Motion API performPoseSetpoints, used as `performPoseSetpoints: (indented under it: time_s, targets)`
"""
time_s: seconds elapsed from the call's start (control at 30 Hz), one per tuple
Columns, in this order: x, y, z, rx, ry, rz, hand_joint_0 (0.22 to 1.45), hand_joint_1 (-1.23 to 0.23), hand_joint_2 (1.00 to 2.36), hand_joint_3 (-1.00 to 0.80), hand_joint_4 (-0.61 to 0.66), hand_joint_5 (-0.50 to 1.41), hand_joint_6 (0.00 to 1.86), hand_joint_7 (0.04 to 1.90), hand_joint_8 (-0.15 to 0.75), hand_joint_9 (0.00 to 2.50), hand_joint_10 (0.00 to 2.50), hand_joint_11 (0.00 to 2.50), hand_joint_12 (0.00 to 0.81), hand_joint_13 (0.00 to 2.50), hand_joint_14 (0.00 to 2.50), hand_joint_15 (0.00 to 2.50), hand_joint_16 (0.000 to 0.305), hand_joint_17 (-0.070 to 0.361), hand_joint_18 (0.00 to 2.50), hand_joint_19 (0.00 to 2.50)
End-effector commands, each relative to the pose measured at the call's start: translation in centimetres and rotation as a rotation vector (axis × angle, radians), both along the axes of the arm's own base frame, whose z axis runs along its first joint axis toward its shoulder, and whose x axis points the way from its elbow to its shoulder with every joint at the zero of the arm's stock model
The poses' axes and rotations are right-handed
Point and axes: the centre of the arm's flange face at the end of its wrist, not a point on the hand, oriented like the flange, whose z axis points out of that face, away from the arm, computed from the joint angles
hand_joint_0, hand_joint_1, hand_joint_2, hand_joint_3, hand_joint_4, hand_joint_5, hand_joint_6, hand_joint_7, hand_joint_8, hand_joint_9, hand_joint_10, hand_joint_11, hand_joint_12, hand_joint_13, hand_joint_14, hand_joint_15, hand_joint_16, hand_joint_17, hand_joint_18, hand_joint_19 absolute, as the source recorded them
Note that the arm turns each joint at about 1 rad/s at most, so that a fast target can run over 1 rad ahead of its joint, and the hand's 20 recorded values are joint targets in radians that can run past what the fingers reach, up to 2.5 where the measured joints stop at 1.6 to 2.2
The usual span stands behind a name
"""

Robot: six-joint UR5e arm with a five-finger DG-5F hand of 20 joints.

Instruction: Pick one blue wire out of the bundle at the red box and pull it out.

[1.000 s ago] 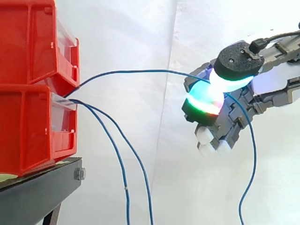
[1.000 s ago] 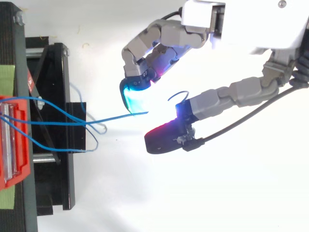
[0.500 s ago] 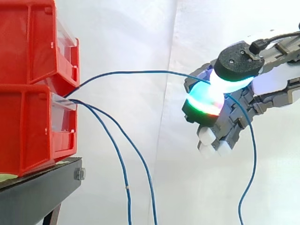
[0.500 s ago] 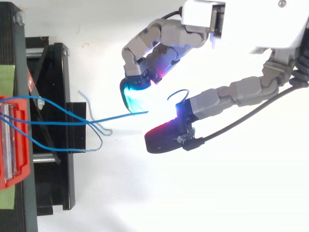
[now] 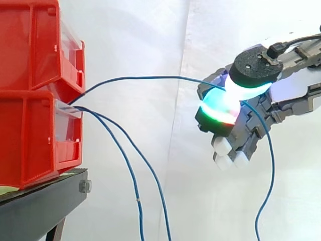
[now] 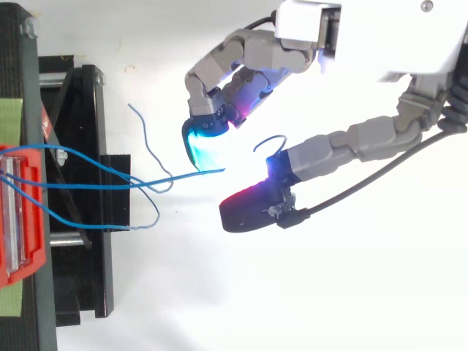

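Red plastic bins (image 5: 35, 100) are stacked two high at the left of the side view, on a black stand (image 5: 40, 201), with a white curtain (image 5: 135, 40) hung behind. Three blue wires are seen coming out of the gap where the upper bin meets the lower one.

One blue wire (image 5: 145, 77) is carried up and to the right in a shallow arc until it reaches the hand (image 5: 251, 125). There it is pinched between two glowing pads: a white-cyan pad (image 5: 246, 88) above and a green, cyan and red pad (image 5: 218, 108) just below it. Past the pads, its loose length is draped over the curled fingers and left hanging to the lower right.

The two other blue wires (image 5: 127, 170) are left ungrasped. They droop from the same gap, down and to the right, side by side, to the bottom edge, well apart from the hand.

From above, the red bin (image 6: 22, 219) is found at the left edge on the stand (image 6: 80, 146). The held wire (image 6: 183, 175) is stretched rightwards from it to the cyan pad (image 6: 205, 142). The hand (image 6: 256, 55) is brought in from the upper right with its fingers bent down towards that wire.
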Motion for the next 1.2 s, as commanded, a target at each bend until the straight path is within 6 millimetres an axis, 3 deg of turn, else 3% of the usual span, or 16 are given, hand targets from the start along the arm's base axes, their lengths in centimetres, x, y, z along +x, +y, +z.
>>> performPoseSetpoints:
  time_s: [0.0, 1.17]
  targets:
    - [-0.01, 0.03, -0.03, 0.001, 0.001, 0.000, 0.57, -0.73, 1.01, -0.11, -0.01, -0.03, 0.88, 1.02, 0.271, 0.90, 0.00, 0.15, 0.458, 0.68, 0.01, 0.33, 0.057, 0.128, 0.62, 0.32]
    - [-0.03, 0.03, -0.10, 0.001, 0.002, 0.000, 0.57, -0.73, 1.01, -0.11, -0.01, -0.03, 0.88, 1.01, 0.266, 0.88, 0.00, 0.14, 0.458, 0.66, 0.01, 0.34, 0.057, 0.128, 0.58, 0.32]
